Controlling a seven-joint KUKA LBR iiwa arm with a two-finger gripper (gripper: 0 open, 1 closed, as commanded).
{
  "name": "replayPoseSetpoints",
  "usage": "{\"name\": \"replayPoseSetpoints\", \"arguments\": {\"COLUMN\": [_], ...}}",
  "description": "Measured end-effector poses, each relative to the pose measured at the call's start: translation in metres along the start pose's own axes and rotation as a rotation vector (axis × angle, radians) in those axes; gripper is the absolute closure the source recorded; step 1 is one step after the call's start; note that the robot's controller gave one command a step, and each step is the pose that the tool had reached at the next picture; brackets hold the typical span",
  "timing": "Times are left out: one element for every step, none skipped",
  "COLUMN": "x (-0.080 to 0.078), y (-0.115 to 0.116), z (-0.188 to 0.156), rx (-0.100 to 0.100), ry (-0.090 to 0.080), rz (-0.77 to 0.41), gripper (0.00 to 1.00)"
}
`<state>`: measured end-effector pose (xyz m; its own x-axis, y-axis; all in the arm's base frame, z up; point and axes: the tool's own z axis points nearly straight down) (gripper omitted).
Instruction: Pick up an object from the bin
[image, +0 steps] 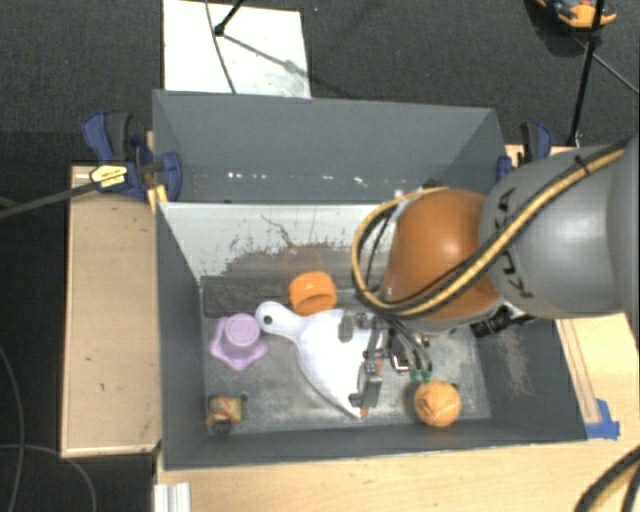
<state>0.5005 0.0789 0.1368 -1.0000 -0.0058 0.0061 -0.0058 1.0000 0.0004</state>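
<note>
Gripper (372, 378) over rt edge of white scoop (322, 352), opening unclear; orange ball (437, 402) just beside.

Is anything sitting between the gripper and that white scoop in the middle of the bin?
Nothing visible does. The gripper hangs right over the right edge of the white scoop. The orange ball lies to the gripper's right and the orange cup sits at the scoop's far end, both off that path.

Five loose items sit in the grey bin (320, 150). One white scoop (318, 352), one purple cap (238, 342), one orange cup (313, 291). One orange ball (437, 403), one small brown piece (225, 408).
</note>
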Motion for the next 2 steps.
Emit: {"name": "replayPoseSetpoints", "arguments": {"x": [-0.002,-0.005], "y": [0.0,0.014], "z": [-0.004,0.026], "rx": [-0.001,-0.001], "ry": [-0.008,-0.014], "rz": [0.003,0.066], "gripper": [0.0,0.0]}}
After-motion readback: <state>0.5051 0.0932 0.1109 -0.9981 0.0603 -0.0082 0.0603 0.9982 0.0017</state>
